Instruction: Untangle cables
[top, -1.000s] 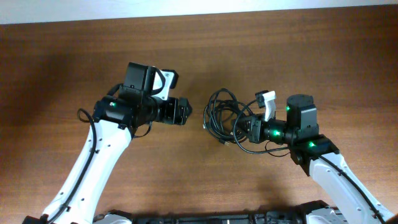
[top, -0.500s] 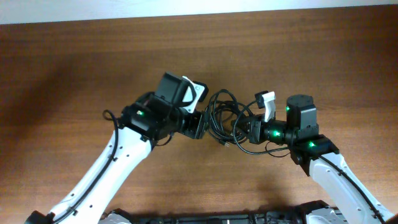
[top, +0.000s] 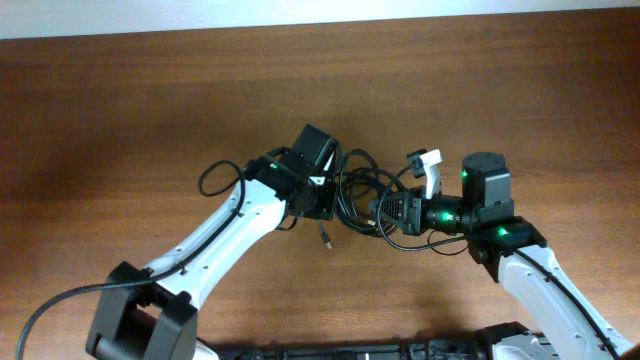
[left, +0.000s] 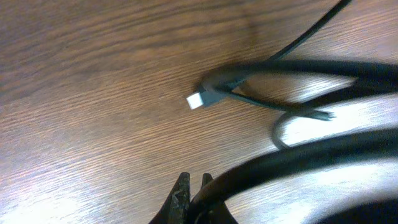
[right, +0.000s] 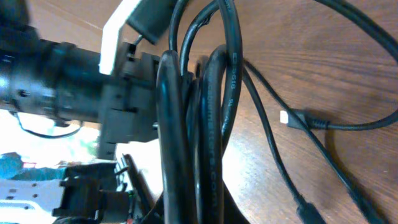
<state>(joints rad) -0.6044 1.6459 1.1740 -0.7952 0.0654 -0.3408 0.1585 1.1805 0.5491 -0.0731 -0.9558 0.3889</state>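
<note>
The cables (top: 358, 190) form a black tangled bundle at the table's centre, between my two grippers. My left gripper (top: 329, 204) sits at the bundle's left edge. In the left wrist view its fingertips (left: 183, 186) are shut on one thick black cable (left: 292, 158) that arcs off to the right. A plug with a light tip (left: 197, 100) lies on the wood beyond them. My right gripper (top: 380, 210) is shut on the bundle's right side. In the right wrist view the looped cables (right: 194, 118) fill the jaws and hide its fingertips. One plug end (top: 325, 238) trails below the bundle.
The brown wooden table (top: 150, 90) runs to a pale wall edge at the back. My left arm (top: 225, 235) crosses from the front left. My right arm (top: 530, 275) comes in from the front right. A thin cable with a white-tipped plug (right: 285, 116) lies on the wood.
My left arm swung right to the bundle and its gripper shut on a cable at the left edge. A plug end now trails below the bundle. The right arm stayed put.
</note>
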